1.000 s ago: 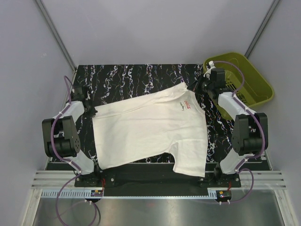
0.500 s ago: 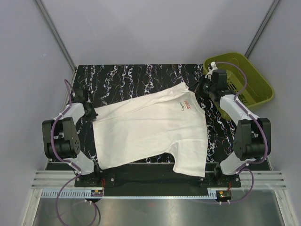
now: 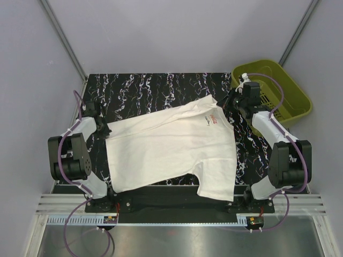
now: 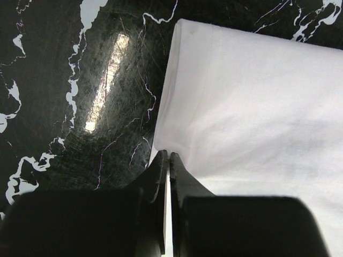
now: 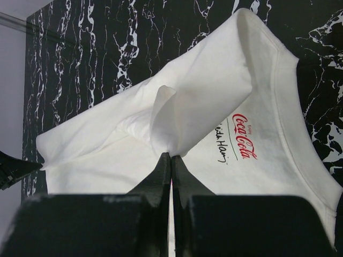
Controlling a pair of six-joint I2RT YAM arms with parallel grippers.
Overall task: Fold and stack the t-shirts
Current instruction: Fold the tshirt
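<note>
One off-white t-shirt [image 3: 171,144] lies spread across the black marble table [image 3: 144,88], with a small red logo [image 3: 213,120] near its collar. My left gripper [image 3: 102,127] is at the shirt's left edge. In the left wrist view its jaws [image 4: 169,155] are shut on the edge of the white cloth [image 4: 257,107]. My right gripper [image 3: 224,101] is at the shirt's far right corner. In the right wrist view it [image 5: 171,156] is shut on a raised fold of the t-shirt [image 5: 203,91], just left of the red logo [image 5: 244,136].
A yellow-green basket [image 3: 278,91] stands at the back right, just beyond my right arm. Grey walls close in the table on both sides. One sleeve [image 3: 217,184] hangs towards the near edge of the table.
My right gripper has shifted slightly to the right with the pinched cloth, drawing that corner of the shirt with it. The left gripper has hardly moved.
</note>
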